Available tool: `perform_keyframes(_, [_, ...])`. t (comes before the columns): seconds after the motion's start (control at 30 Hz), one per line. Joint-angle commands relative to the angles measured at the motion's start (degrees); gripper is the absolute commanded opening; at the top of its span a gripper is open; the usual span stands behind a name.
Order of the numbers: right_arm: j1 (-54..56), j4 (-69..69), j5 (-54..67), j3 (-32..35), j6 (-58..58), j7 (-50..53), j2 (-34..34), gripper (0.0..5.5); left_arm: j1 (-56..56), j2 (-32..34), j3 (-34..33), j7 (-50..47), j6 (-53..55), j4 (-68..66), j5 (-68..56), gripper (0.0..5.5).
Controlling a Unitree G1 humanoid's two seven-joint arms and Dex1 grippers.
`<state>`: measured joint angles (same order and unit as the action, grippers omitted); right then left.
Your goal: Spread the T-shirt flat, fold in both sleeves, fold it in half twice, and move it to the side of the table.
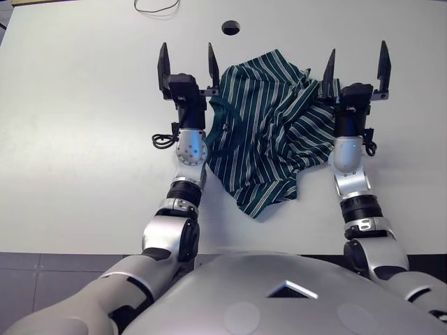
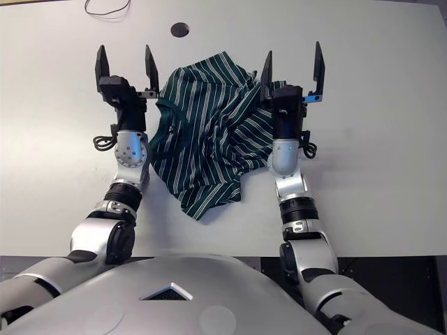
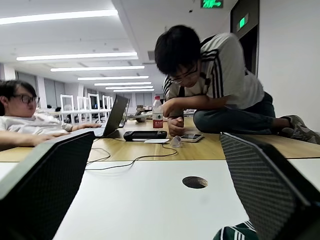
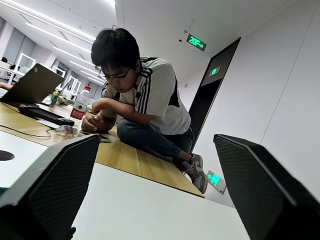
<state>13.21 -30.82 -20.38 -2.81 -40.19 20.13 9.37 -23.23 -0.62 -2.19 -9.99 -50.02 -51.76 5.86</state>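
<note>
Left eye view, rumpled T-shirt (image 1: pixel 265 132), left claw (image 1: pixel 187 46) splayed, right claw (image 1: pixel 357 47) splayed

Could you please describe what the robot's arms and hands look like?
The left arm and right arm are silver-grey with black ring joints. The left hand and right hand are black, each with two long pointed fingers of woven texture. A short black cable loops at each wrist.

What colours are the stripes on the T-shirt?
White stripes on the dark green crumpled T-shirt; clearest in the left eye view.
</note>
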Motion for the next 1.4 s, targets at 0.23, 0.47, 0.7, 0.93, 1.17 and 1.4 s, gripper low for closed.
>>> perform_keyframes(0.23, [3.1, -4.6, -0.5, 1.3, 0.1, 2.7, 0.6, 4.19, -3.6, -0.1, -0.3, 2.1, 0.3, -5.6, -1.3, 4.65])
perform_keyframes(0.47, [3.3, -5.1, 1.7, 1.5, -0.7, 0.3, 0.8, 4.19, -3.3, -0.8, -0.5, 5.3, -1.6, -5.7, -3.2, 4.65])
perform_keyframes(0.7, [3.5, -4.4, 2.0, 0.8, 0.3, -1.9, 1.3, 4.19, -2.1, -1.1, -1.5, 6.9, -2.7, -4.2, -5.3, 4.65])
perform_keyframes(0.93, [4.6, -6.2, -1.4, -0.5, 0.7, -1.7, 3.0, 4.19, -0.7, -0.7, -2.6, 6.3, -3.3, -3.5, -5.5, 4.65])
perform_keyframes(1.17, [4.6, -4.7, -4.8, -0.3, 1.0, -0.9, 7.9, 4.19, 0.0, -0.4, -3.0, 5.9, -3.4, -2.8, -5.0, 4.65])
perform_keyframes(1.4, [4.2, -3.0, -6.0, -0.4, 1.7, -0.8, 10.2, 4.19, 0.2, -0.1, -3.3, 5.4, -3.5, -2.3, -4.8, 4.65])
